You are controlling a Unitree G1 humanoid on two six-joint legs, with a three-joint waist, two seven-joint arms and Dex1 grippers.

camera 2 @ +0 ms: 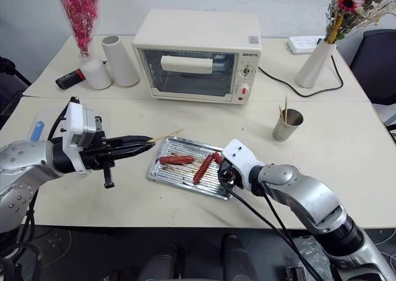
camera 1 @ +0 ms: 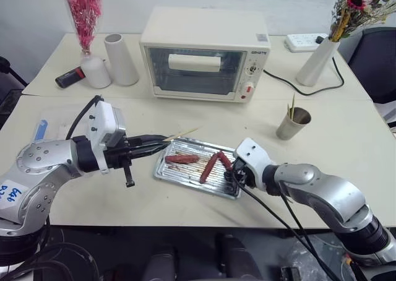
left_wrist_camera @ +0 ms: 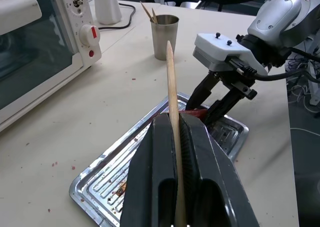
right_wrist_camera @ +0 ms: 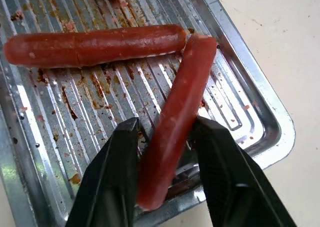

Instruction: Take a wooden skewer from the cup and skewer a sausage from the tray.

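Wooden skewer (left_wrist_camera: 171, 92) sat clamped in the left gripper (camera 1: 156, 146), point aimed level over the tray (camera 1: 166, 170). Right gripper (right_wrist_camera: 165, 132) straddled one sausage (right_wrist_camera: 177, 112) in that tray, fingers apparently just touching it, likely to steady it for piercing.

table (camera 1: 346, 169): cream, two tops butted | far: oven (camera 1: 204, 52), white cylinder (camera 1: 121, 59), flower vase (camera 1: 318, 60), power strip (camera 1: 303, 42) | near centre: tray (camera 1: 167, 169) | right: cup (camera 1: 293, 124) | left: clear box (camera 1: 52, 124)
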